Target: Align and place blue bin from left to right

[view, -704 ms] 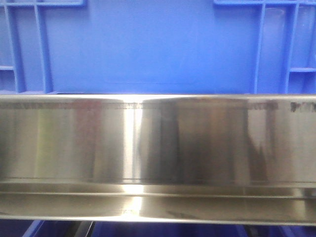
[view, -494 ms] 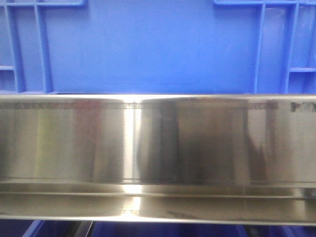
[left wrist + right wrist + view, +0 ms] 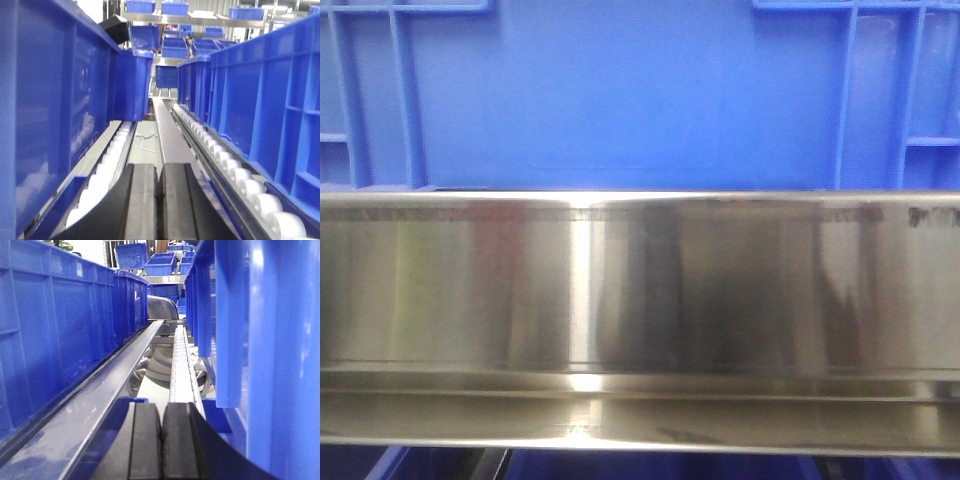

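My left gripper (image 3: 159, 200) and right gripper (image 3: 162, 440) are both pinched closed on nothing (sitting low between crates (image 3: 50, 100)), and the blue bin (image 3: 620, 100) sits at 12 o'clock above the steel rail (image 3: 640, 300), so I worry an uneven push skews it.

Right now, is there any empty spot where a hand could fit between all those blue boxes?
Left wrist view: a bare grey strip runs between the white rollers, blue bins walling both sides. Right wrist view: a narrow lane beside the metal rail, between bin rows. Front view: crowded, the blue bin fills everything above the steel beam.
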